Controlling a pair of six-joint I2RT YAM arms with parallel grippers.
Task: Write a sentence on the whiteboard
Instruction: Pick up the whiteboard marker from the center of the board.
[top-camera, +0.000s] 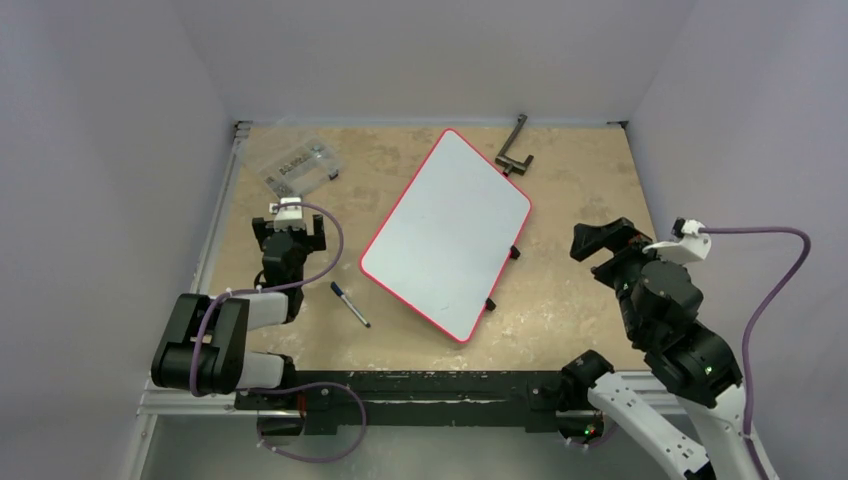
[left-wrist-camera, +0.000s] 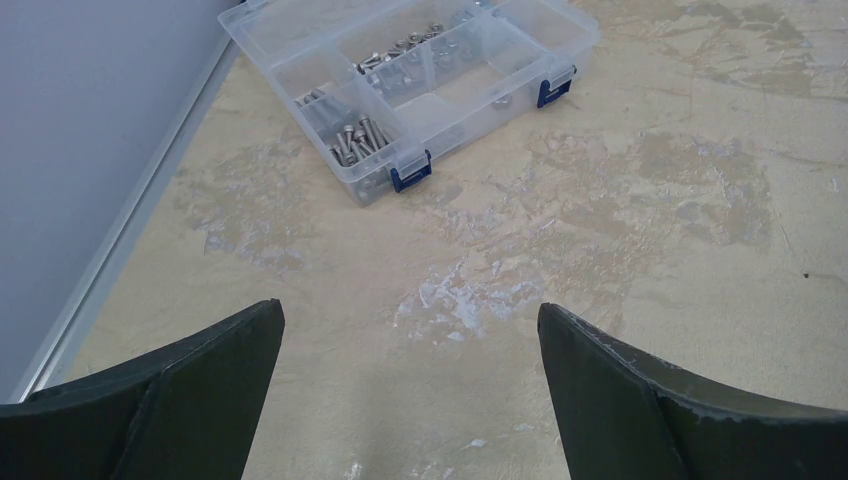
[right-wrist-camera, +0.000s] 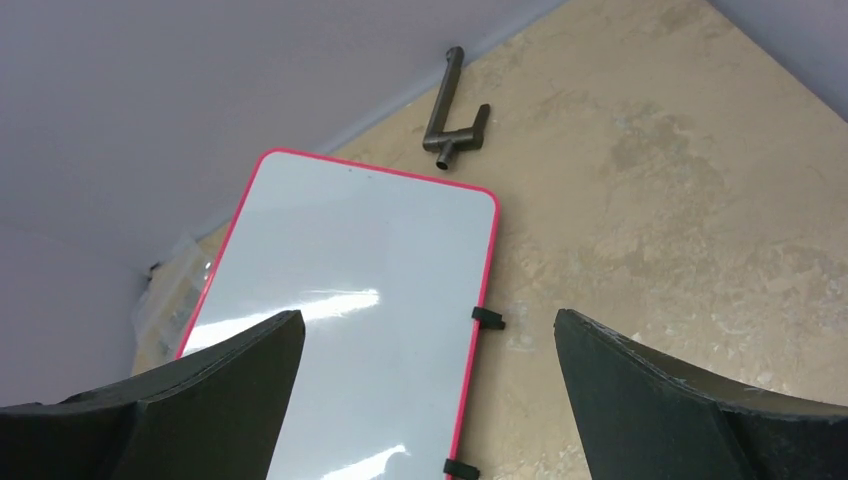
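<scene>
Whiteboard flat at mid-surface, face blank, no sentence yet; long axis slanted from far right to near left, between the two arms. Marker loose just off the board's near-left corner, clear of the rim, its own axis lying roughly across that of the board. Left fingers spread wide, holding nothing, aimed away from the marker toward a clear parts box; marker to their right and back toward the arm's base, hence nearer this arm, judged the likelier one for the pickup. Right fingers likewise wide and empty, facing the board from its right side, well apart from the marker. Marker visible in the overhead view only; black clips on the right rim and grey bracket beyond the far corner clearest from the right wrist.
</scene>
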